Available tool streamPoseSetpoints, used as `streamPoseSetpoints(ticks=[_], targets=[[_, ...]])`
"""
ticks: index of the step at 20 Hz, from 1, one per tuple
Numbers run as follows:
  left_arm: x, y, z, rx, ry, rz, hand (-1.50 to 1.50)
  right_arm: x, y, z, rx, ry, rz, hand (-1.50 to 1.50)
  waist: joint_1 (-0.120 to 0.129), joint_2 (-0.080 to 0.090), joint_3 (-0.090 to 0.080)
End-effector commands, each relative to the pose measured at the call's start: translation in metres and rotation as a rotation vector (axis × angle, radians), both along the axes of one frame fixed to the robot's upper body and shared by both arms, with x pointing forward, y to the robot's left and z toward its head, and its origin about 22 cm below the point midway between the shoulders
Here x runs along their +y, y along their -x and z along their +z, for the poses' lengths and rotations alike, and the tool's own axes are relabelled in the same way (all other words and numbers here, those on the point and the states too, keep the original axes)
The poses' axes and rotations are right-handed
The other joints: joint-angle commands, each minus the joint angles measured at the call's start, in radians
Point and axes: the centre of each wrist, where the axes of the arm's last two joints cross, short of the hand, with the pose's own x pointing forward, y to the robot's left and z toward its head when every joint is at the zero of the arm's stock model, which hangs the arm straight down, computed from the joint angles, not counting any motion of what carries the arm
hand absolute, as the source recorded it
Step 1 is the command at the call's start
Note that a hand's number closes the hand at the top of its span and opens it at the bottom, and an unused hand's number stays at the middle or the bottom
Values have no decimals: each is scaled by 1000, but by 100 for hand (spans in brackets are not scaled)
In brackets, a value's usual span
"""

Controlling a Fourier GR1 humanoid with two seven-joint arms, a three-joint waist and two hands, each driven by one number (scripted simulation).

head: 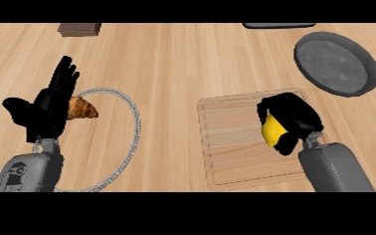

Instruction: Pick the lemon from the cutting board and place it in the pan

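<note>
While the right robot hand curls its fingers round the lemon, the fruit sits at the right side of the cutting board, with only a yellow patch showing on the hand's left under the black fingers. Whether the lemon rests on the wood or has cleared it cannot be told from this steep angle. The step in hand looks like the grasp, or the very start of the lift, so the task seems about halfway through, with the carrying yet to come. The pan lies on the bench farther away and to the right of the board, apart from its far right corner. The next move calls for raising the lemon, swinging it away and to the right over the dark pan floor, and only then opening the fingers. The left robot hand rests open at the left, fingers up, by a croissant on a clear plate.
</note>
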Motion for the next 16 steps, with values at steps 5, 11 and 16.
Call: streamPoseSetpoints(ticks=[5,11,16], targets=[[2,-3,0,-5,-3,-14,0,35,21,85,-362,-229,-358,150,14,6,-1],[-13,-6,-3,-17,0,-45,0,8,16,121,-484,-319,-502,150,39,15,1],[-8,-14,-1,-12,-1,-45,0,-23,-8,127,-447,-573,-599,150,41,19,2]])
